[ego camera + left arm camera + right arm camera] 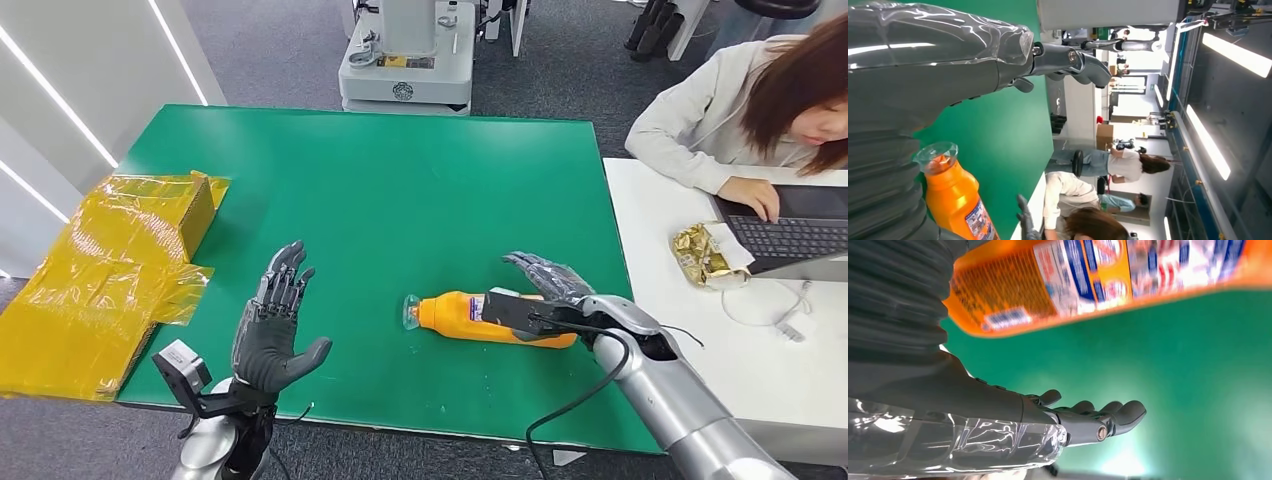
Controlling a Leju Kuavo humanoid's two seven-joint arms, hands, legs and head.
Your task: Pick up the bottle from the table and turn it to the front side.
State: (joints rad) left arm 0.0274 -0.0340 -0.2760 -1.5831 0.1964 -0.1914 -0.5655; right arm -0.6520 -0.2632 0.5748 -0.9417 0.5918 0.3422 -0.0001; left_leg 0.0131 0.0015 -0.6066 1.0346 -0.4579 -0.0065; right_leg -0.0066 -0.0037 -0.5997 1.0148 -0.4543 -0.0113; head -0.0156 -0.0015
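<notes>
Bottle: orange plastic bottle with a clear cap lies flat, lower middle, cap pointing left.
Right hand: fingers spread over the bottle; grip unclear.
Left hand: fingers apart, holding nothing.

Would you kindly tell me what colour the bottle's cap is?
The cap is clear and transparent, on the orange bottle; it shows best in the left wrist view.

An office used as a robot lab: grey carpet tiles underfoot, a green-covered worktop beside a white desk where a person types on a laptop. Another robot's wheeled base stands behind the worktop. The left wrist view shows ceiling strip lights, cardboard boxes and more people.
</notes>
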